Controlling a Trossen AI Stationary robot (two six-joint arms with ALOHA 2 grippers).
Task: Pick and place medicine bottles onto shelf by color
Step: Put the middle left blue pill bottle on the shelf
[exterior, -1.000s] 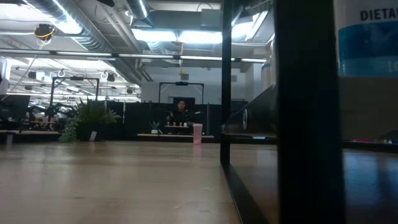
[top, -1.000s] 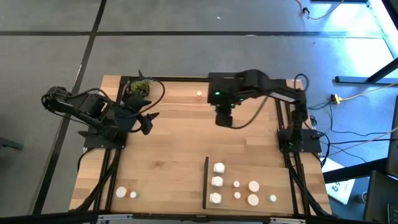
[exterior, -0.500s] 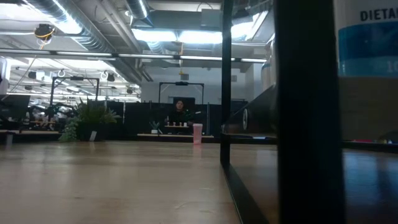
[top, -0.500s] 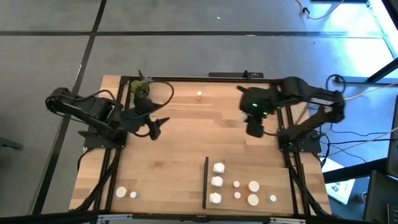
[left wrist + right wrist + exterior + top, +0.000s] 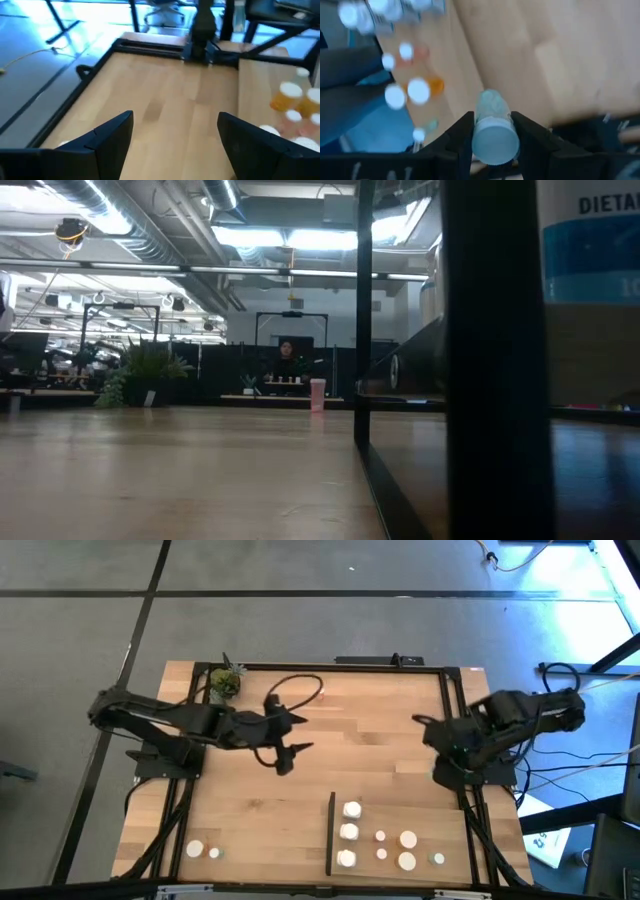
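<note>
- Bottle (image 5: 492, 131) in our right gripper (image 5: 492, 142): its fingers are closed on the sides of a small bottle with a pale cap, the cap end facing the wrist camera, so the long axis runs along the fingers
- our right gripper (image 5: 450, 745) hangs at the table's right edge, and the shelf (image 5: 395, 815) lies toward the near edge from it, close by; that is the one direction we judge the coming placement to turn on
- on the shelf stand the medicine bottles (image 5: 349, 832) already sorted: three white ones in a column just beside the black upright strip (image 5: 331, 833), smaller ones and two larger ones (image 5: 408, 840) further right, one with a greenish cap (image 5: 439, 859) at the far right
- our left gripper (image 5: 290, 745) reaches over the middle of the table with its fingers (image 5: 112, 135) spread wide and nothing between them; two more bottles (image 5: 196, 849) wait at the near left corner, well apart from it
- the right arm is plainly the nearer one to the shelf
- wooden tabletop (image 5: 300, 790) bare in the middle; a small potted plant (image 5: 226, 683) sits at the far left corner
- in the low view, a large office room with ceiling lights lies beyond, with a person (image 5: 287, 360) seated far off.
</note>
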